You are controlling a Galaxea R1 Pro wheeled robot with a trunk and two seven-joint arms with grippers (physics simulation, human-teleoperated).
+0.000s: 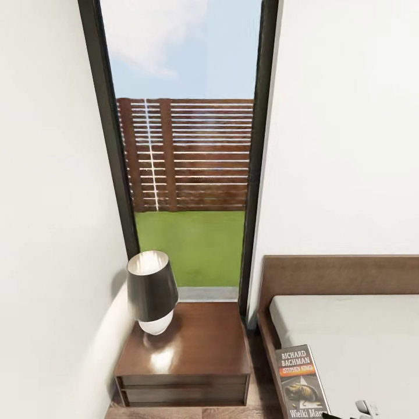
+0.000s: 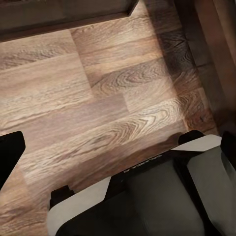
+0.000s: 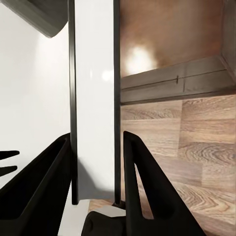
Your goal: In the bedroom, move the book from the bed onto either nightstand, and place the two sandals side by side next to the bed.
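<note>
The book, dark with an orange band and "RICHARD BACHMAN" lettering, is held up in the air by my right gripper, in front of the left edge of the bed. In the right wrist view the book appears edge-on, and my right gripper is shut on it with a dark finger against each cover. Beyond it lies the nightstand. In the head view the nightstand stands left of the bed under the window. My left gripper hangs open over the wood floor. The sandals are out of view.
A black-shaded lamp on a white base takes the nightstand's back left corner. The tall dark-framed window is behind it, with white walls on both sides. A narrow strip of floor separates nightstand and bed. My own base is below the left gripper.
</note>
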